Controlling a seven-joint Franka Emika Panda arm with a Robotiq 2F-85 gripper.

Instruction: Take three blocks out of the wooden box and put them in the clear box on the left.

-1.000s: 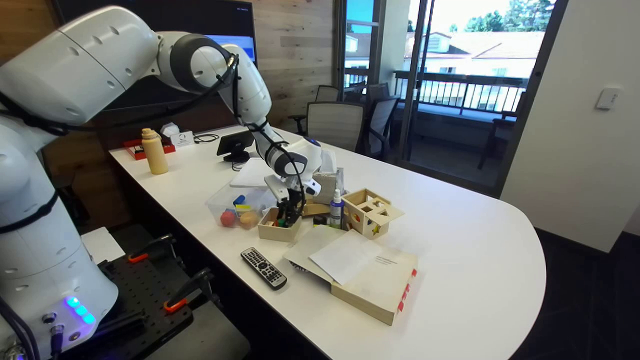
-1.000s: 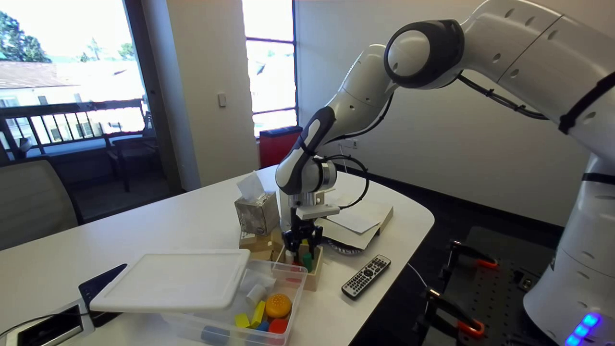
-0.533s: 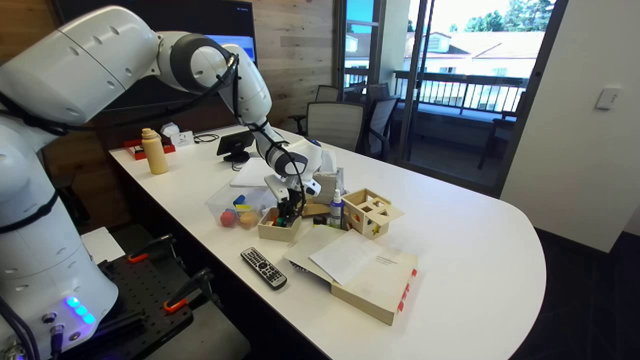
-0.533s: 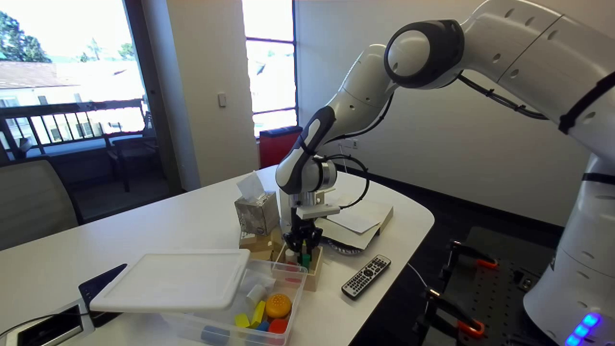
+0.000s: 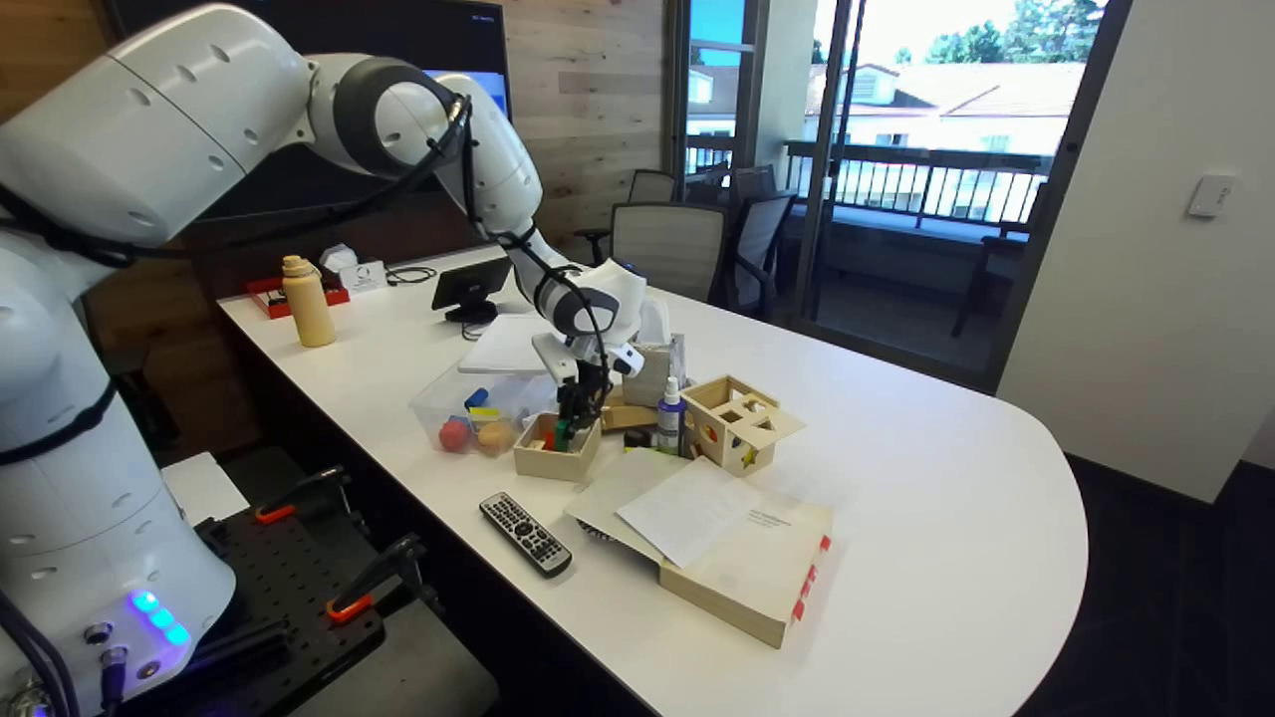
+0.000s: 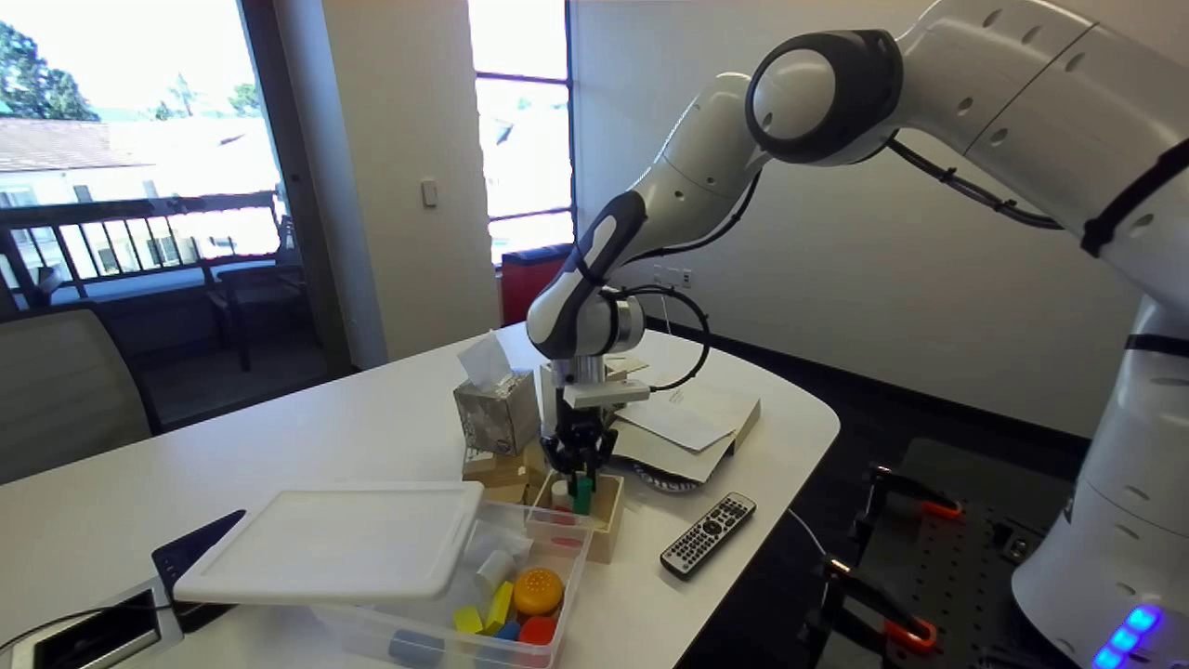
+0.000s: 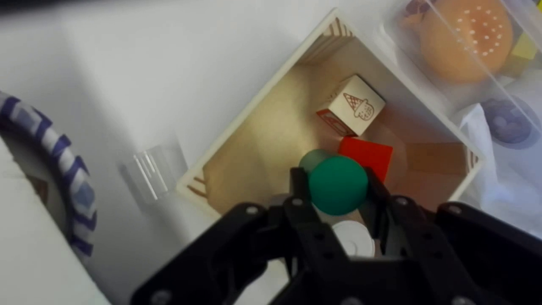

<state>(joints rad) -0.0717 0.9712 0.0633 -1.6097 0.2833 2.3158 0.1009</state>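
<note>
White tabletop [image 5: 926, 488] across the centre and right of an exterior view. White arm [image 6: 687, 177] from upper right to centre of an exterior view. At lower centre of that frame, clear box [image 6: 571, 585], its upper left part behind a white lid [image 6: 334, 544]. Above in the frame, tissue box [image 6: 499, 423] with a white tissue [image 6: 485, 360] out of its top. Just beside the clear box, wooden box [image 7: 279, 114], in the middle of the wrist view. Black gripper [image 7: 335, 181] at lower centre there, narrow, holding a green cylindrical block [image 7: 338, 192] within the wooden box's outline; contact between block and box unclear. Inside the clear box, orange round toy [image 6: 538, 591], yellow blocks [image 6: 499, 609], red piece [image 6: 537, 630] and blue pieces [image 6: 415, 648]. In the wooden box, ice-cream-printed block [image 7: 360, 106], red block [image 7: 368, 154] just below and, partly hidden, white round piece [image 7: 353, 238].
</note>
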